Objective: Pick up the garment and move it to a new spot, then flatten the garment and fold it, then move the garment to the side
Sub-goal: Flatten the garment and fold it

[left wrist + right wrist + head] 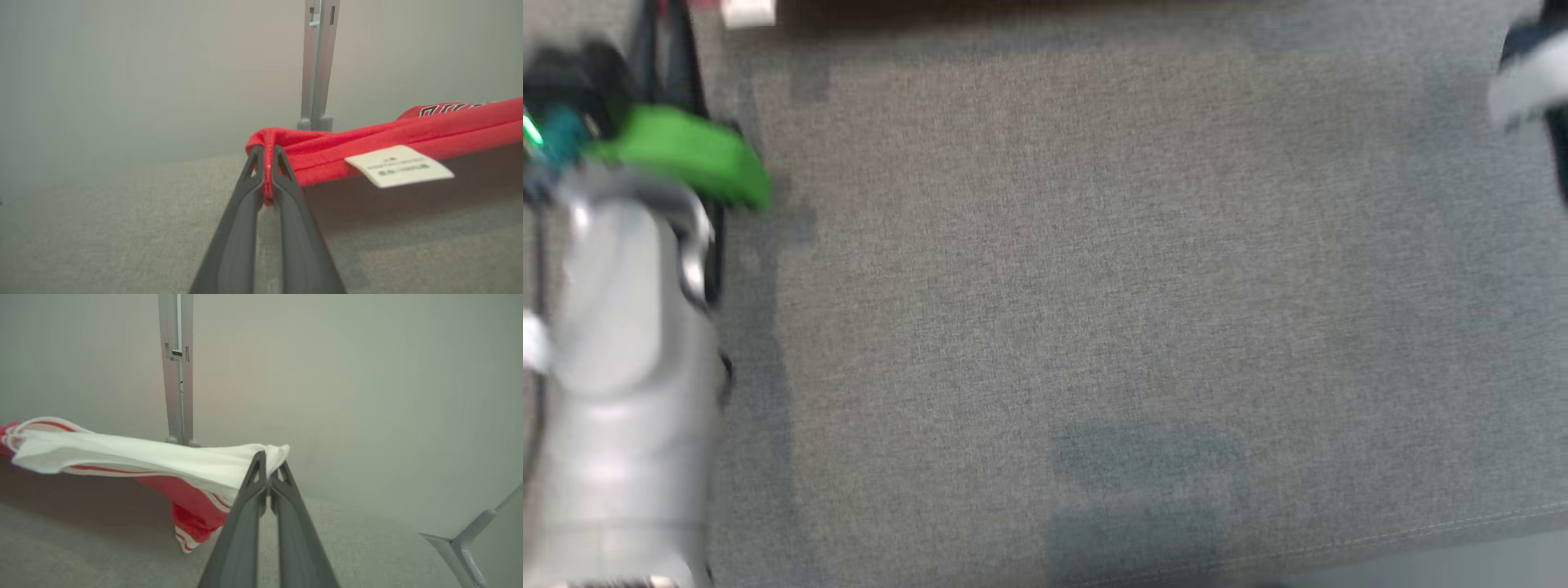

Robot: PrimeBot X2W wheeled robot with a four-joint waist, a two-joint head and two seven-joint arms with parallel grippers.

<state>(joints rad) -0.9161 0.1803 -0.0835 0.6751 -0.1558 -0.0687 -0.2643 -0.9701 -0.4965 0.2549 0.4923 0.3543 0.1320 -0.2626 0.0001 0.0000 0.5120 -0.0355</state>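
Observation:
The garment (367,143) is red with a white care label (398,165) and black lettering near its far end. My left gripper (266,153) is shut on a bunched red edge of it, and the cloth stretches away to the right, lifted off the grey surface. In the right wrist view the garment (135,457) shows white cloth with red stripes and a red part hanging below. My right gripper (269,461) is shut on the white edge. The head view is blurred; my pale left forearm (621,367) stands at its left.
A grey fabric surface (1094,286) spreads under both arms. A grey metal upright (318,61) stands behind the garment against a pale wall, and the same upright (176,367) is in the right wrist view. A metal leg (466,551) slants at that view's lower right.

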